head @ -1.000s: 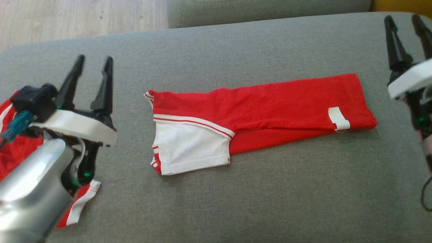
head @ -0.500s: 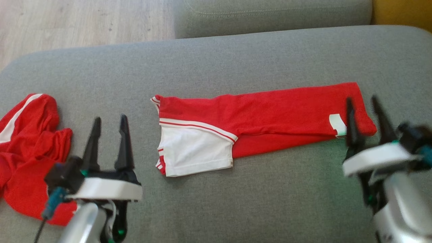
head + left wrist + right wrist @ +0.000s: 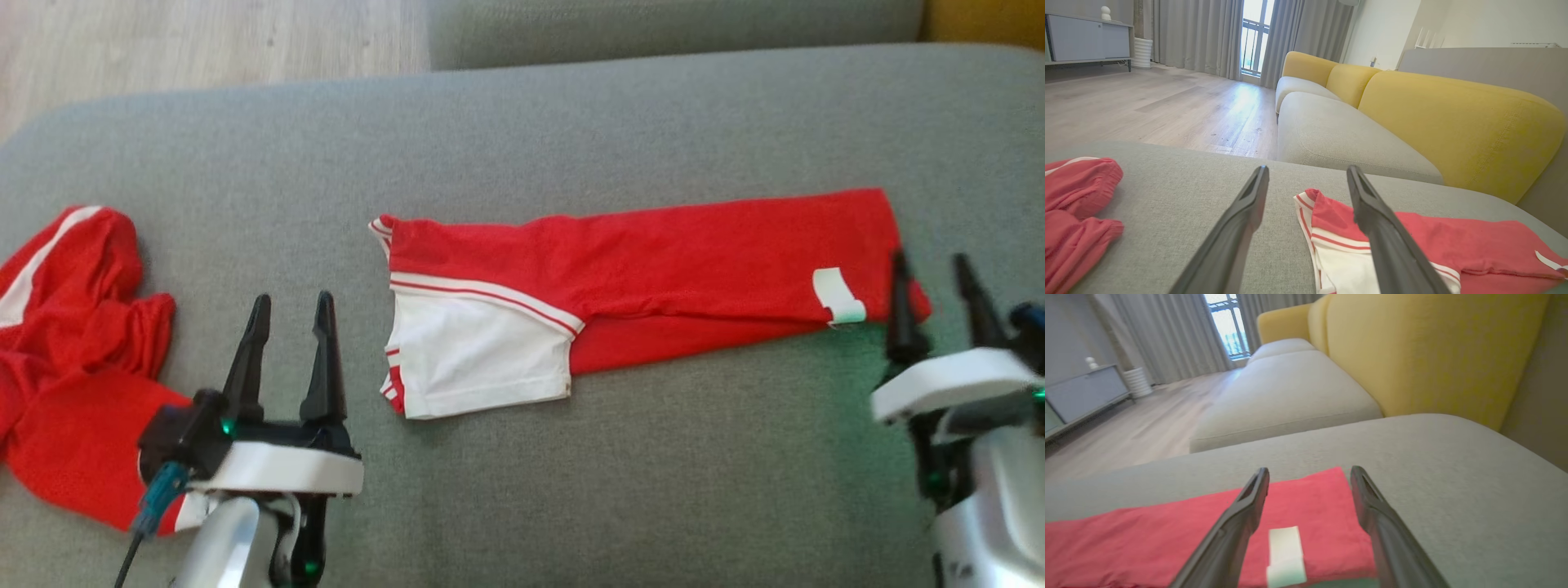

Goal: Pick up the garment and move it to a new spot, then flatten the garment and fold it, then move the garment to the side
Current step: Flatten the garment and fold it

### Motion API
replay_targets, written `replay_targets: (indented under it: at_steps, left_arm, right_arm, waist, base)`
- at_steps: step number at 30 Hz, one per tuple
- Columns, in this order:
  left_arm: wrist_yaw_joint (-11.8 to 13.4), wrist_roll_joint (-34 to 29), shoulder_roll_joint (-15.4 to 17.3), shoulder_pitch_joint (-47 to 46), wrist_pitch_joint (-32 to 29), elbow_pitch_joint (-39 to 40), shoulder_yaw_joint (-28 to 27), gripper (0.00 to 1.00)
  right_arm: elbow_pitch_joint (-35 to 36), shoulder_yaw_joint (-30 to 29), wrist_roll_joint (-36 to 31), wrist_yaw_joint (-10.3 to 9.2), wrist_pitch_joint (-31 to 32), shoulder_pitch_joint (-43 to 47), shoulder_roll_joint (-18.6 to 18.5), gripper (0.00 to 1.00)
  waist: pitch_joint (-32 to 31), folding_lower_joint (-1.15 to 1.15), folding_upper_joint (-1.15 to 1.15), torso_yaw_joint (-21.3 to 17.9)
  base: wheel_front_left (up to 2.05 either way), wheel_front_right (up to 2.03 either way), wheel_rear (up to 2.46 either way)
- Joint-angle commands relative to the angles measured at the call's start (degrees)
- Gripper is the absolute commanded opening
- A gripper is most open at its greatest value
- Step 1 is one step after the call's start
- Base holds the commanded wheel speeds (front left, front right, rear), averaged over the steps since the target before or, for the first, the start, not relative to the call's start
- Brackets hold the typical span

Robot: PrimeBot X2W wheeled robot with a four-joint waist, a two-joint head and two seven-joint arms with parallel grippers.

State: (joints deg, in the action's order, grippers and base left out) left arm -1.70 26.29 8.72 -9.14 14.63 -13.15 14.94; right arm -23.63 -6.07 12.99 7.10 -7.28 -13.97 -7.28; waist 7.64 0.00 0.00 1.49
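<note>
Red T-shirt (image 3: 694, 261) lies folded into a long strip across mid-frame on the sofa cushion (image 3: 571, 122), with its white sleeve (image 3: 478, 351) at the frame-left end and a white tag (image 3: 837, 296) at the right. The left gripper (image 3: 292, 298) and the right gripper (image 3: 931, 261) have their fingers spread, grasping nothing.

Bare cushion (image 3: 571, 122) around garment (image 3: 653, 253); crumpled red cloth (image 3: 73, 351) left.

View along the left gripper (image 3: 1308, 171), jaws apart and empty over a grey cushion (image 3: 1180, 192). The red garment (image 3: 1453, 249), with white striped panel, lies at right, its near end crossed by the right jaw; a crumpled red cloth (image 3: 1077, 212) lies well apart at left. Background: yellow-backed sofa (image 3: 1453, 122), wood floor (image 3: 1167, 110).
</note>
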Motion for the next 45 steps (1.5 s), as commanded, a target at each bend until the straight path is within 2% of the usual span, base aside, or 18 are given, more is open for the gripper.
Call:
replay_targets:
  at_steps: [1,6,11,24,25,26,27,30,35,45]
  left_arm:
    - [-0.6,-0.9,0.0,-3.0,0.4,1.1,-2.6,1.00]
    - [-2.6,-2.7,-1.9,-4.1,0.4,-0.9,-2.8,1.00]
    - [-3.6,-3.8,-3.1,-5.5,0.4,-2.0,-3.7,1.00]
    - [-5.0,-5.1,-4.3,-7.4,0.4,-4.0,-5.7,1.00]
    - [-5.1,-5.2,-4.4,-7.5,0.4,-4.1,-5.8,1.00]
    - [-5.2,-5.3,-4.4,-7.5,0.4,-4.1,-5.9,1.00]
    - [-5.2,-5.3,-4.5,-7.5,0.4,-4.2,-6.1,1.00]
    - [-5.4,-5.6,-4.6,-7.3,0.4,-4.4,-6.5,1.00]
    - [-5.5,-5.9,-4.8,-7.0,0.4,-4.9,-7.0,1.00]
    - [-5.7,-5.7,-5.1,-6.0,0.4,-5.4,-7.4,1.00]
  right_arm:
    - [0.6,-1.2,-0.8,0.39,0.9,-3.5,0.6,1.00]
    - [-5.8,-11.1,-4.6,0.39,4.1,-7.3,2.8,1.00]
    - [-10.8,-16.6,-8.4,0.39,5.1,-10.9,4.0,1.00]
    - [-22.0,-14.8,-6.4,0.39,6.1,-15.2,4.4,1.00]
    - [-22.5,-14.2,-5.8,0.39,5.8,-15.5,4.4,0.89]
    - [-23.0,-13.7,-5.4,0.39,5.6,-15.6,4.4,0.39]
    - [-23.3,-13.2,-4.9,0.39,5.2,-15.8,4.4,0.00]
    - [-23.1,-13.3,-4.4,0.39,3.4,-16.3,4.4,0.00]
    - [-21.0,-17.1,-6.0,0.39,1.5,-16.6,3.9,0.00]
    - [-17.1,-29.6,-9.7,0.39,1.7,-15.6,-1.9,0.00]
  waist:
    - [1.5,0.00,0.00,0.5]
    - [4.4,0.00,0.00,1.5]
    - [6.4,0.00,0.00,2.2]
    - [8.8,0.00,0.00,2.1]
    - [8.8,0.00,0.00,2.0]
    - [8.8,0.00,0.00,1.9]
    - [8.8,0.00,0.00,1.7]
    - [8.4,0.00,0.00,1.2]
    - [7.3,0.00,0.00,0.7]
    - [5.2,0.00,0.00,0.5]
  base:
    - [0.00,0.00,0.00]
    - [0.00,0.00,0.00]
    - [0.00,0.00,0.00]
    - [0.00,0.00,0.00]
    - [0.00,0.00,0.00]
    - [0.00,0.00,0.00]
    - [0.00,0.00,0.00]
    - [0.00,0.00,0.00]
    - [0.00,0.00,0.00]
    - [0.00,0.00,0.00]
